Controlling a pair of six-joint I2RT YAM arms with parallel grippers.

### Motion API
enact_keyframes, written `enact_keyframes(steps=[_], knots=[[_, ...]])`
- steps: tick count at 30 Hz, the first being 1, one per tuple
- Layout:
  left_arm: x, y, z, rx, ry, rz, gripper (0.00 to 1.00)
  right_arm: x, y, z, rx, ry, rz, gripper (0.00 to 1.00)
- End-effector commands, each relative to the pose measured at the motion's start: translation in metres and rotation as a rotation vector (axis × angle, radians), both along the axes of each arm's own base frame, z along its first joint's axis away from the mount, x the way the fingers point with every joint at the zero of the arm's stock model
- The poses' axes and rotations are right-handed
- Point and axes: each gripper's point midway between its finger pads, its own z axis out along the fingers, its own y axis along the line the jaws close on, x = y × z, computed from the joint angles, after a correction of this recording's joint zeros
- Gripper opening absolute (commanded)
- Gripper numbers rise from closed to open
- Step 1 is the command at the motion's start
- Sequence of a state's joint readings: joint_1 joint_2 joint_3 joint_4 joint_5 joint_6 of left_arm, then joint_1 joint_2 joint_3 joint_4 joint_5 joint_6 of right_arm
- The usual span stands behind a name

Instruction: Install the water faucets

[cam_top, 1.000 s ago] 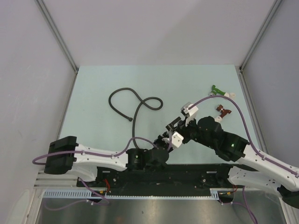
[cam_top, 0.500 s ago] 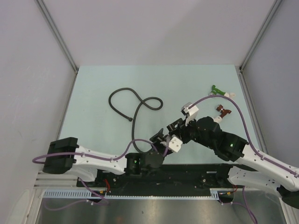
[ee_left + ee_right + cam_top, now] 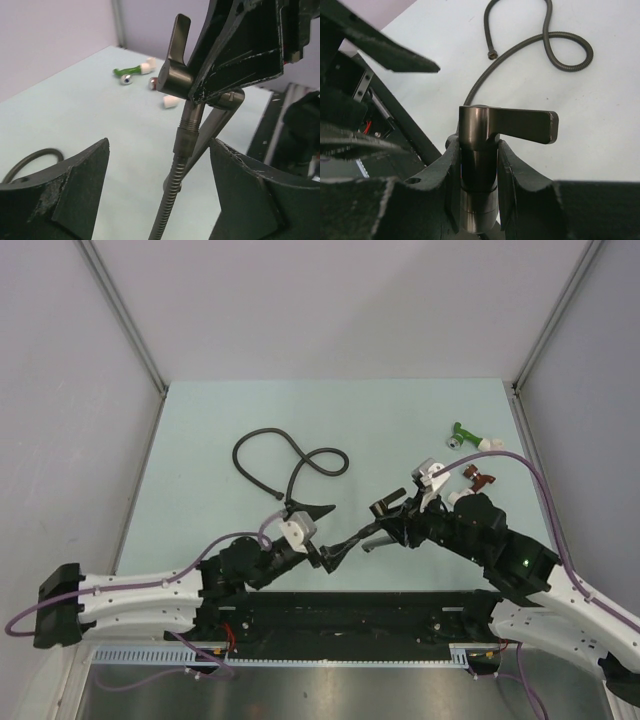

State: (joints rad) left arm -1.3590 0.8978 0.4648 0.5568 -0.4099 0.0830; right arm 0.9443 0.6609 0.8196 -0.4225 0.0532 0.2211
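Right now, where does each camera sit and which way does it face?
Top external: above and behind, looking down at the table; left arm, right arm show.
Left wrist: on left arm, facing the faucet; open left tool frames it.
Right wrist: on right arm, along the right tool, shut on the faucet.
Both wrist views show faucet and hose.

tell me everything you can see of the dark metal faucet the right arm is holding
The slim dark grey-brown metal faucet has a satin-looking cylindrical body, a flat lever jutting sideways from its top, a threaded stub where a ribbed flexible metal hose joins, and a thin straight arm. It is held above the pale green table, its body clamped between the fingers of the right claw. The open left claw brackets it without touching.
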Motion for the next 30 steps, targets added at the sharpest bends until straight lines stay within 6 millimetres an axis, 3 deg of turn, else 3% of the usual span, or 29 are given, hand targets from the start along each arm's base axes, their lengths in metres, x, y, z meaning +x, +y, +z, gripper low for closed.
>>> enact_keyframes(steps=[1, 6, 10, 15, 23, 30], knots=[[-0.033, -0.006, 0.01, -0.105, 0.083, -0.334, 0.85, -0.011, 0.007, 0.043, 0.1, -0.13, 0.101, 0.0], [-0.036, -0.008, 0.002, -0.094, 0.138, -0.448, 0.85, -0.025, 0.013, 0.052, 0.114, -0.178, 0.205, 0.0], [-0.054, -0.017, -0.002, -0.078, 0.184, -0.61, 0.84, -0.031, 0.015, 0.054, 0.116, -0.197, 0.247, 0.0], [-0.062, -0.025, -0.009, -0.063, 0.229, -0.707, 0.8, -0.039, 0.018, 0.057, 0.122, -0.215, 0.302, 0.0], [-0.063, -0.037, -0.016, -0.058, 0.295, -0.757, 0.68, -0.049, 0.023, 0.059, 0.143, -0.236, 0.368, 0.0], [-0.068, -0.04, -0.01, -0.089, 0.315, -0.799, 0.53, -0.052, 0.025, 0.056, 0.141, -0.234, 0.388, 0.0]])
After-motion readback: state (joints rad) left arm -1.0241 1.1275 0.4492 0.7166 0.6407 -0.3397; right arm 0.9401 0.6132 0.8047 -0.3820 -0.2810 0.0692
